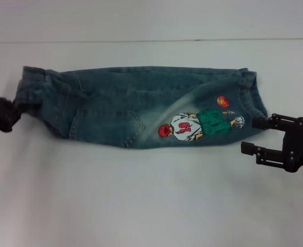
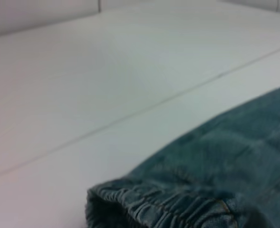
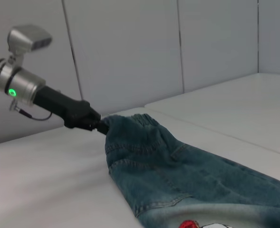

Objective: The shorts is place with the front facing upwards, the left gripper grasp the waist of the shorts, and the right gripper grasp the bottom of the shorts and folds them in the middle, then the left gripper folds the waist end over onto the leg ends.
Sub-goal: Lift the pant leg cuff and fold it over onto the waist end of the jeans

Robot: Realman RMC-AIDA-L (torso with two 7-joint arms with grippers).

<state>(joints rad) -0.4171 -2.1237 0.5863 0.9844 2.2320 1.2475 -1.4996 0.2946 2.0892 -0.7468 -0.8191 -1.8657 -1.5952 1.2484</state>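
A pair of denim shorts lies folded lengthwise across the middle of a white table, stretched from nine o'clock to three o'clock in the head view. The elastic waistband is at the nine o'clock end and the leg hems at the three o'clock end. A cartoon basketball-player print sits on the fabric near the hems, with a back pocket toward the middle.

The left gripper is at nine o'clock, its fingers pinched on the waistband corner, which is pulled out toward it. The right wrist view shows this more clearly than the head view: the black left gripper clamps the gathered waist and lifts it slightly off the table, with a green light on the arm behind it. The left wrist view shows only the ruffled elastic waistband close up and bare table beyond, not the fingers themselves.

The right gripper is at three o'clock, fingers spread apart. Its upper fingertip is just at the leg hem edge; the lower one hangs over bare table, holding nothing.
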